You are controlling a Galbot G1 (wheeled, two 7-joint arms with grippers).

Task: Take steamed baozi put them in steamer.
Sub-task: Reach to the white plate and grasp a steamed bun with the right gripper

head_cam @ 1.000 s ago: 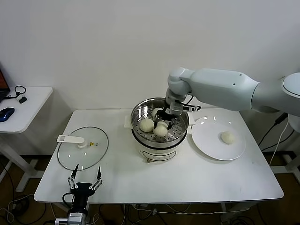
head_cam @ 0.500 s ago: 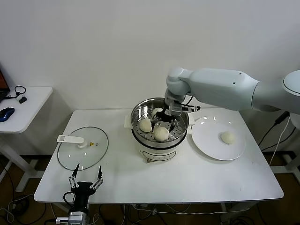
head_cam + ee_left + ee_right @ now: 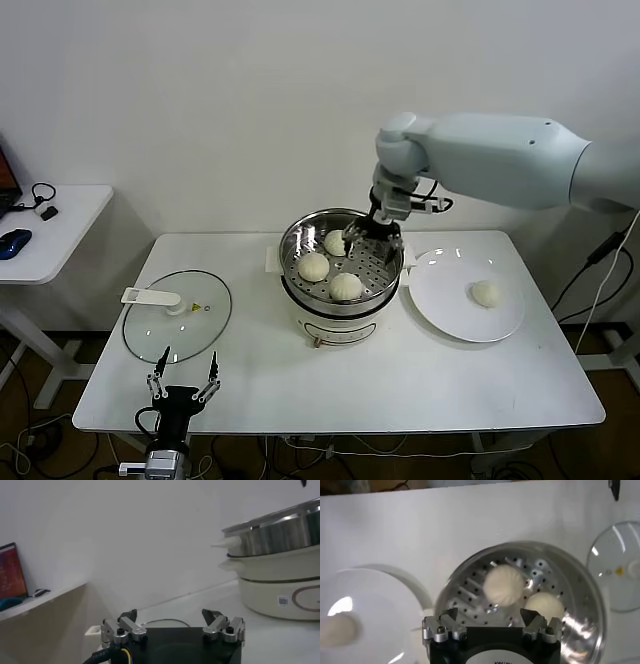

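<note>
The steel steamer stands on its white cooker base in the middle of the table. Three baozi lie in it: one at the back, one at the left, one at the front. A fourth baozi lies on the white plate. My right gripper hangs open and empty above the steamer's back right rim. In the right wrist view, my right gripper is over the steamer floor, near two baozi. My left gripper is open at the table's front left.
The glass lid with its white handle lies on the table's left half, just beyond my left gripper. The plate is to the right of the steamer. A side table with a mouse stands at the far left.
My right gripper has risen out of the steamer and moved back and to the right, leaving a baozi at the front. The left arm has not moved.
</note>
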